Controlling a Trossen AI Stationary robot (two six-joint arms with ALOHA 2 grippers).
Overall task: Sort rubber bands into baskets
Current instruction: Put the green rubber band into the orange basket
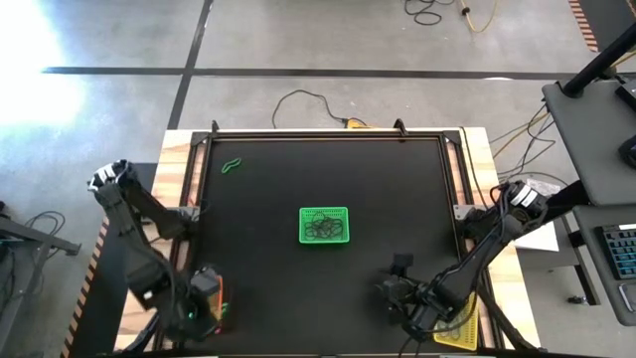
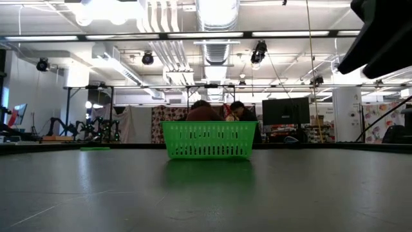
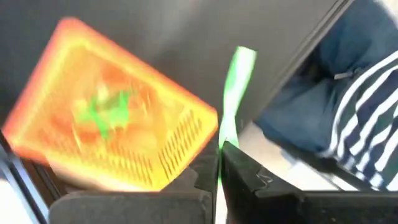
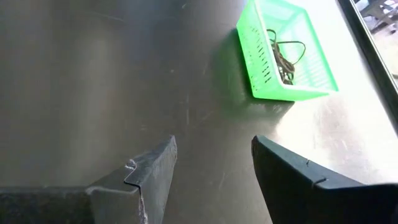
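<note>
The green basket (image 1: 324,226) stands at the table's middle with dark bands in it; it also shows in the low view (image 2: 209,140) and the right wrist view (image 4: 283,50). One green rubber band (image 1: 233,166) lies on the table at the far left. My left gripper (image 3: 219,163) is at the near left edge, shut on a green rubber band (image 3: 237,78) above the orange basket (image 3: 106,118), which holds green bands. My right gripper (image 4: 214,165) is open and empty over the near right of the table. The yellow basket (image 1: 459,333) sits by the near right edge. My left gripper pinches one end of the green rubber band (image 3: 222,142) between its two shut fingers. The rest of the band stretches out past the fingertips, clear of the orange basket beside it.
A person in a striped sleeve and blue trousers (image 3: 348,106) is close beyond the table's near left edge. Black cables (image 1: 308,99) lie on the floor behind the table. People (image 2: 219,113) sit in the room behind the green basket.
</note>
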